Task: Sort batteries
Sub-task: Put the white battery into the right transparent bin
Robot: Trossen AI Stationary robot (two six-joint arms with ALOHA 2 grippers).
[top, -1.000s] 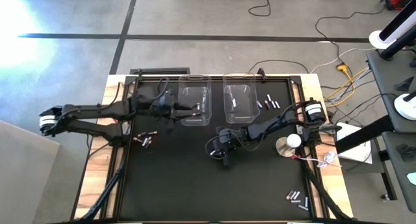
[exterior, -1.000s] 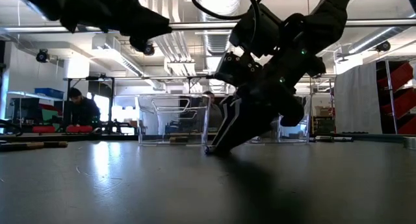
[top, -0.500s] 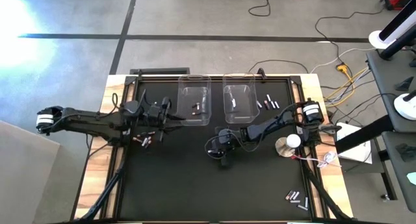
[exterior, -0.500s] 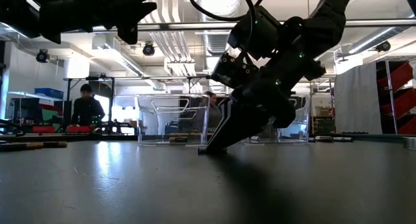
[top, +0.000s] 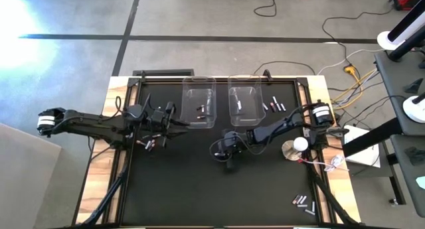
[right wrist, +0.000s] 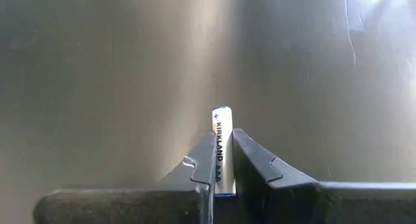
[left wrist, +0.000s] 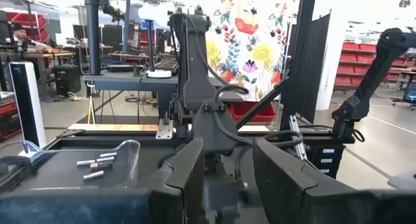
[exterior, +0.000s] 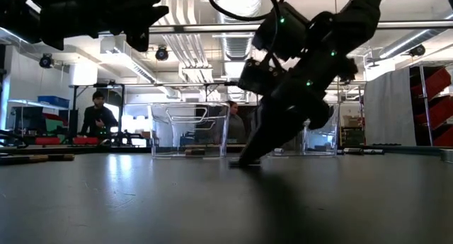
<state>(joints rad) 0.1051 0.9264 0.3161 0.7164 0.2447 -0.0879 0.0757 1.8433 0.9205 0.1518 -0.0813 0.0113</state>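
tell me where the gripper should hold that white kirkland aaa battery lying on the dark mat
Across the middle of its round barrel, from straight above, fingers on the two long sides. The white Kirkland AAA battery lies flat on the dark table mat, so its ends offer little to pinch. The right gripper is shut on it that way.

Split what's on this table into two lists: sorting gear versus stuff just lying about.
Belongs to the job:
- white battery, clamped in the right gripper
- loose batteries by the clear bins
- left gripper, open

Just lying about:
- round disc with red wire
- floor cables
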